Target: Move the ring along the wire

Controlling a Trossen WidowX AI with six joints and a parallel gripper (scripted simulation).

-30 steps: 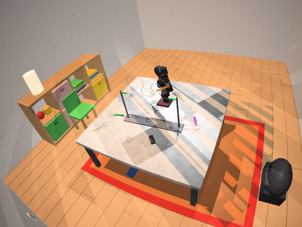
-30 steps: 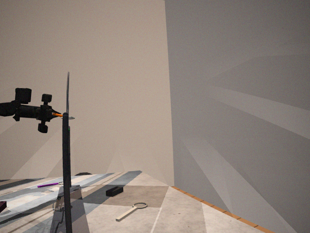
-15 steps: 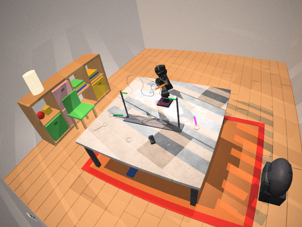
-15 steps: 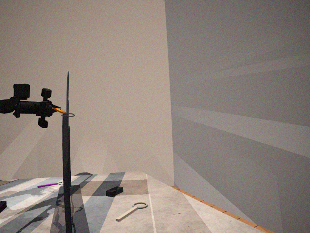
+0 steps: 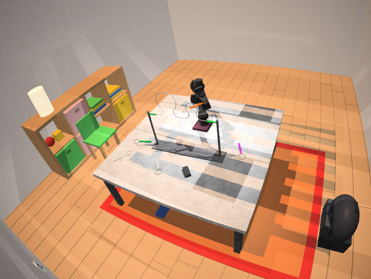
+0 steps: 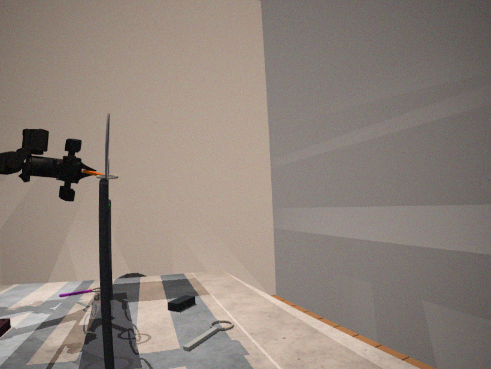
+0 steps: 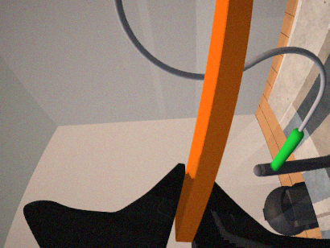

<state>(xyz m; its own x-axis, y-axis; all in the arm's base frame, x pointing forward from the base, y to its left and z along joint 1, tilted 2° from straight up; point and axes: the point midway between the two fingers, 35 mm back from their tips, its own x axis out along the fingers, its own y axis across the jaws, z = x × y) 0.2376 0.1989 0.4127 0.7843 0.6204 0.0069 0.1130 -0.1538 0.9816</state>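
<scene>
My gripper [image 5: 203, 103] [image 6: 93, 171] [image 7: 187, 171] is shut on the orange handle [image 5: 196, 105] [image 6: 91, 172] [image 7: 220, 97]. The ring [image 5: 183, 111] [image 6: 116, 177] at its end lies nearly level, around the thin grey wire [image 5: 174, 99] [image 6: 107, 142] [image 7: 177, 72]. It is at the middle bends, left of the green part [image 5: 211, 121] [image 7: 287, 150] by the right post [image 5: 218, 138] [image 7: 266, 170]. The other green part [image 5: 152, 113] is by the left post [image 5: 152, 129] [image 6: 105, 246]. The ring is out of the wrist view. I cannot tell whether ring and wire touch.
On the table [image 5: 179, 190] lie a green-handled ring tool [image 5: 145, 141], a magenta-handled one [image 5: 239, 147] [image 6: 75, 293], two pale ones [image 5: 121, 156] [image 5: 156, 164] and a black block [image 5: 186, 171] [image 6: 181, 303]. A dark base plate [image 5: 188, 152] joins the posts.
</scene>
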